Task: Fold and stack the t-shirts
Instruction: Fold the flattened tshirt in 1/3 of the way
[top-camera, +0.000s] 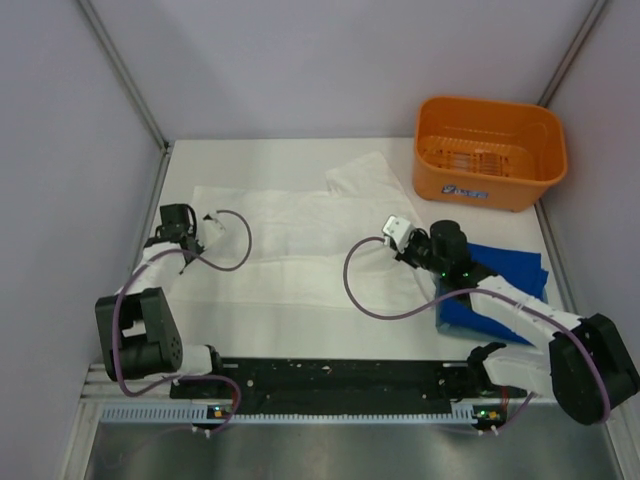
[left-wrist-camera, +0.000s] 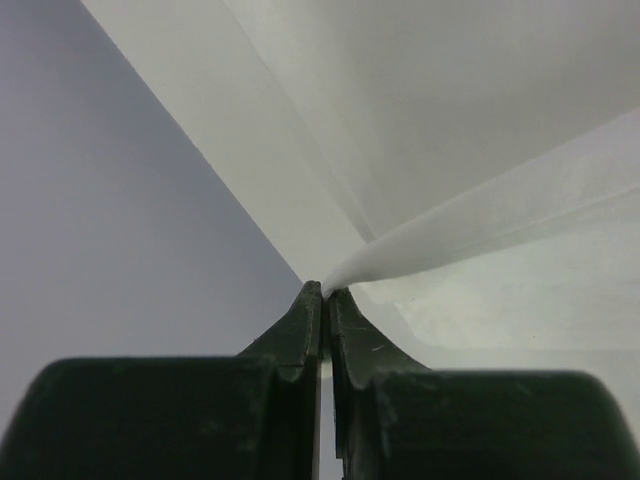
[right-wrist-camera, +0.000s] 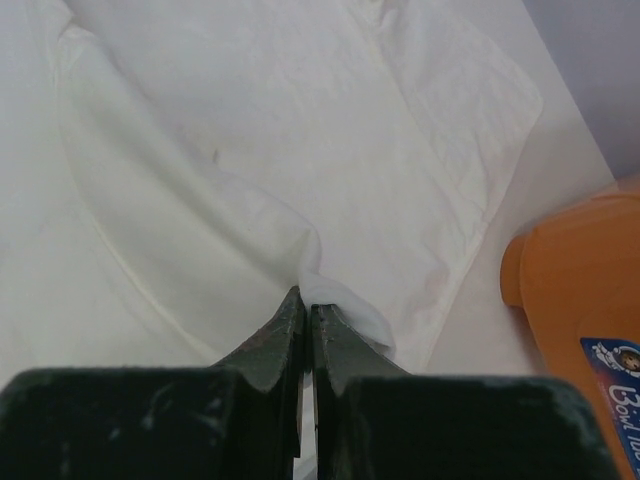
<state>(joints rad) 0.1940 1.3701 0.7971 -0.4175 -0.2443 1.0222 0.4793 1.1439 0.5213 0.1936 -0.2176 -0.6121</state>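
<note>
White t-shirt (top-camera: 290, 245) lies spread across the middle of the table (top-camera: 300, 335), the left gripper (left-wrist-camera: 325, 292) clamped tight on its hem near the left edge, the right gripper (right-wrist-camera: 303, 296) pinching a ridge of it right of centre. A fold looks to be in hand: next, the right should let go and grip again, with the blue t-shirt (top-camera: 515, 262) lying by the right edge.

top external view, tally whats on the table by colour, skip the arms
white t-shirt: 1
blue t-shirt: 1
orange basket: 1
total: 3
</note>
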